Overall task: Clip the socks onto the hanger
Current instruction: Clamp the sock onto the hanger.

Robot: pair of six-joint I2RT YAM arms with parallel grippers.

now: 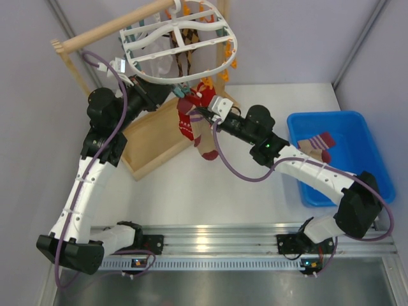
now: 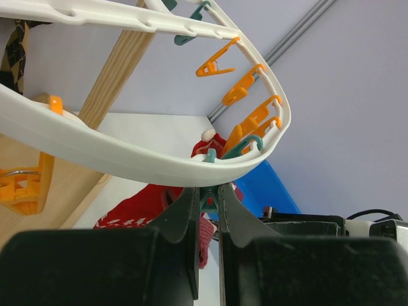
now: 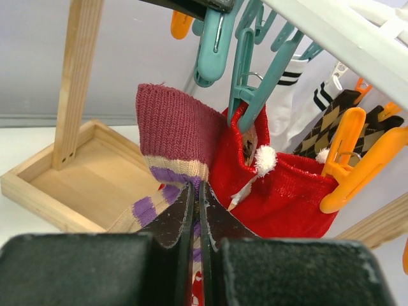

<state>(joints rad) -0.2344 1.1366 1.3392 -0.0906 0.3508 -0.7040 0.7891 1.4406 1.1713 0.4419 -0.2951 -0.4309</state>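
As both arms reach up to the hanger (image 2: 127, 150), left fingers (image 2: 183, 213) pinch its teal clip (image 2: 207, 199), right fingers (image 3: 180, 213) a striped sock (image 3: 172, 134)

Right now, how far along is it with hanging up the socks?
Done: a red sock hangs from a teal clip on the hanger, with a few others behind it. In hand: the right gripper pinches a striped sock up beneath the clips while the left gripper squeezes a second clip. Left: that sock is not clipped yet, and another sock lies in the blue bin.
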